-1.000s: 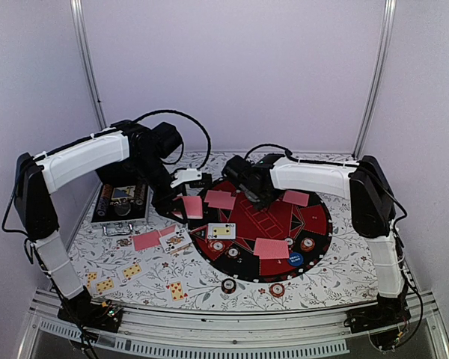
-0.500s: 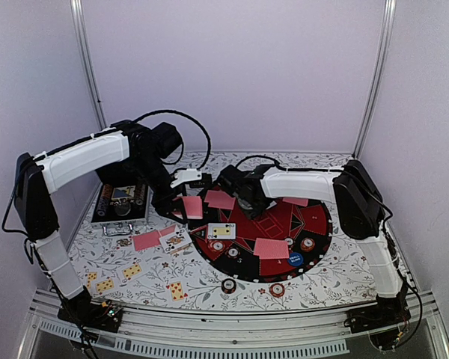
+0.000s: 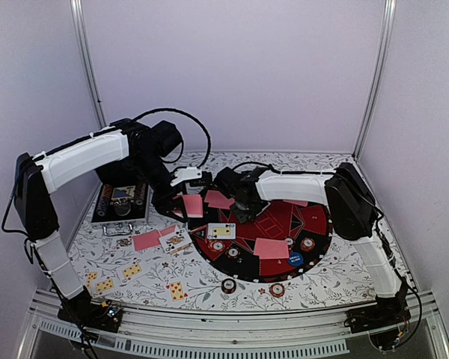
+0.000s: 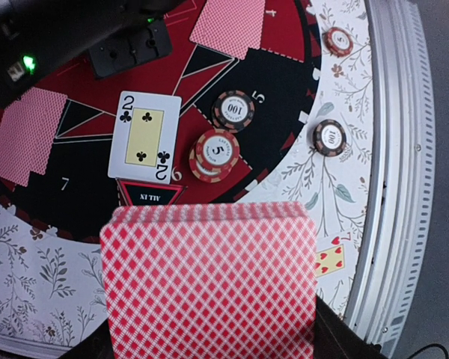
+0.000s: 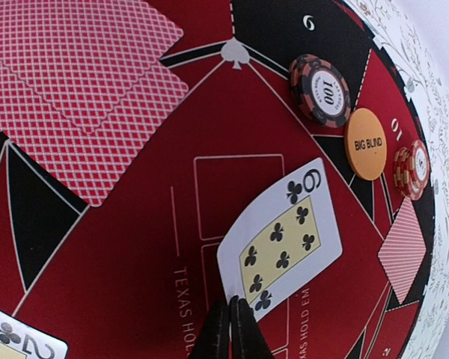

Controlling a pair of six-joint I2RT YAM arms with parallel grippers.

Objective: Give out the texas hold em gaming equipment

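The left claw (image 3: 176, 200) is closed tight on a pack of red-backed cards (image 4: 209, 284). The pack sits right in front of the claw and hides its fingers. Just past the pack, the two of clubs (image 4: 144, 137) lies face up on the round mat (image 4: 284, 71). Next to that card is a little pile of chips (image 4: 215, 153) with a 5 on top. Farther off to the claw's side, a lone 100 chip (image 4: 330, 137) rests on the flowery cloth (image 4: 344, 202), off the mat. The right claw (image 5: 230, 329) has its two fingers pressed together, and they pinch the near corner of the six of clubs (image 5: 280, 239). Ahead of this claw and to one side, a dark 100 chip (image 5: 325, 90) lies on the mat. An orange disc (image 5: 365, 143) that says BIG BLIND lies just beside it. Ahead on the other side, face-down cards (image 5: 75, 82) lie one over the other.
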